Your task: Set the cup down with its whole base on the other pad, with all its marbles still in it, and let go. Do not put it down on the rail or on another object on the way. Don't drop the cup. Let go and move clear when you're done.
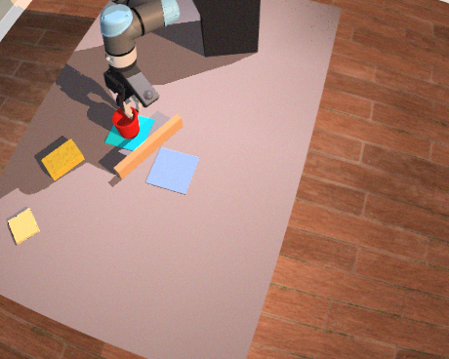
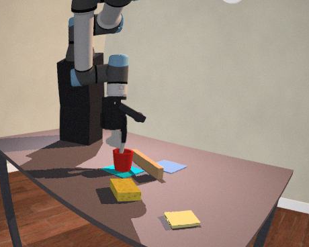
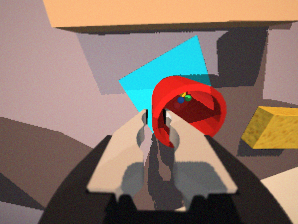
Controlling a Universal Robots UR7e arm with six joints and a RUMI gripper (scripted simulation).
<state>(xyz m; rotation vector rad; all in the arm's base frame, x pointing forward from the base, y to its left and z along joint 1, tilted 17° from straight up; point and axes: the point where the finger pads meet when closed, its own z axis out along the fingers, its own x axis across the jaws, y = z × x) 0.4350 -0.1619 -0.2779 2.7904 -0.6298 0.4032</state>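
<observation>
The red cup (image 1: 126, 123) stands upright on the cyan pad (image 1: 130, 133), just left of the orange rail (image 1: 148, 146). It also shows in the exterior view (image 2: 123, 160). The wrist view shows the cup (image 3: 189, 113) with small coloured marbles (image 3: 184, 98) inside. My gripper (image 3: 155, 110) hangs straight above the cup's near rim. Its fingers straddle the cup wall, one inside and one outside. They stand a little apart, with thin gaps beside the wall, not clamped on it. The light blue pad (image 1: 173, 170) lies on the other side of the rail.
A yellow sponge block (image 1: 62, 158) sits left of the cyan pad, and in the wrist view (image 3: 274, 127) it lies close to the cup. A flat pale yellow square (image 1: 23, 225) lies near the table's front left. The arm's dark base (image 1: 227, 25) stands at the back.
</observation>
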